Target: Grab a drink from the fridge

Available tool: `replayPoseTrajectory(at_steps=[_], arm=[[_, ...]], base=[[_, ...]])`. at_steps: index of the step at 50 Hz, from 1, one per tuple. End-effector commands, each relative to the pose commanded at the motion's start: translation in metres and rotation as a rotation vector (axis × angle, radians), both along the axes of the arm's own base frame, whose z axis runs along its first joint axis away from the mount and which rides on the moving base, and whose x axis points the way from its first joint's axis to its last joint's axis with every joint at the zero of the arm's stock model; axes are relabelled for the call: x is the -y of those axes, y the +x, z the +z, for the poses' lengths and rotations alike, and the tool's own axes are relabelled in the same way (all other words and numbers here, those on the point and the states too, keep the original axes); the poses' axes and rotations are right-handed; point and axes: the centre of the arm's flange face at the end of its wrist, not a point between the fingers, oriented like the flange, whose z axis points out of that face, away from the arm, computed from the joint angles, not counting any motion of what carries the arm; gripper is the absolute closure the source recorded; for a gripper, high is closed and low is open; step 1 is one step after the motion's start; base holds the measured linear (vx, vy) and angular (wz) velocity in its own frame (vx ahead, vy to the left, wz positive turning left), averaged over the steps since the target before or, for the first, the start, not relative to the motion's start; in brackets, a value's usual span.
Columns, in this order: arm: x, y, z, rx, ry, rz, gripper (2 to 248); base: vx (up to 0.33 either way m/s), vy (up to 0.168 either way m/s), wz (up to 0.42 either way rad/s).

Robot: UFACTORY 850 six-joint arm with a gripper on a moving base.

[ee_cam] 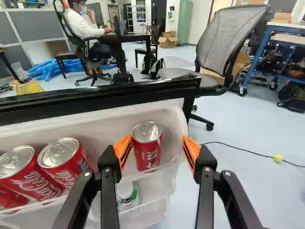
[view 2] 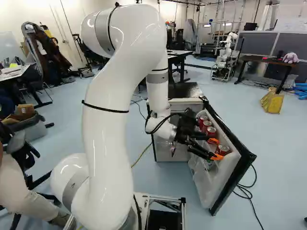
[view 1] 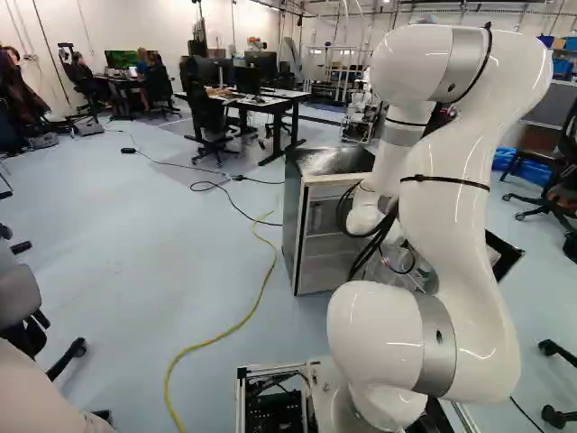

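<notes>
The black two-fingered end effector point(ee_cam: 156, 138) is released, orange pads point(ee_cam: 123, 151) flanking the upright red metal can point(ee_cam: 147, 151) at the white plastic door shelf's point(ee_cam: 102, 125) near end, the can lying closer to the far pad.

Our arm point(view 2: 108, 96) is glossy white and rounded, with smooth silver-grey bands point(view 1: 436, 347) round its joints, a small dark dot on one. Thin black ties point(view 1: 444, 180) circle it, and black cables point(view 1: 368, 254) loop near our wrist. Our gripper point(view 2: 216, 149) is black, its slim fingers point(ee_cam: 108, 193) linked by bars with pale screw heads point(ee_cam: 228, 173) and tipped with ribbed, tapering orange pads point(ee_cam: 123, 150). Our base has a pale metal frame point(view 2: 165, 198).
</notes>
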Motion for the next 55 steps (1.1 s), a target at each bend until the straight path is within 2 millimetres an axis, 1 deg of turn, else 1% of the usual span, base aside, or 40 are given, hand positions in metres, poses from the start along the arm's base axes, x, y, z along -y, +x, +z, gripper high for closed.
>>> replayPoseTrajectory(at_steps=[15, 34, 43, 55], arm=[[0.000, 0.000, 0.000, -0.002, 0.001, 0.018, 88], [0.002, 0.004, 0.000, -0.001, 0.001, 0.074, 88], [0.009, 0.005, 0.000, 0.001, 0.000, 0.089, 88], [0.024, 0.002, 0.000, 0.005, -0.002, 0.090, 88]], base=[[0.000, 0.000, 0.000], [0.000, 0.000, 0.000], [0.000, 0.000, 0.000], [0.000, 0.000, 0.000]])
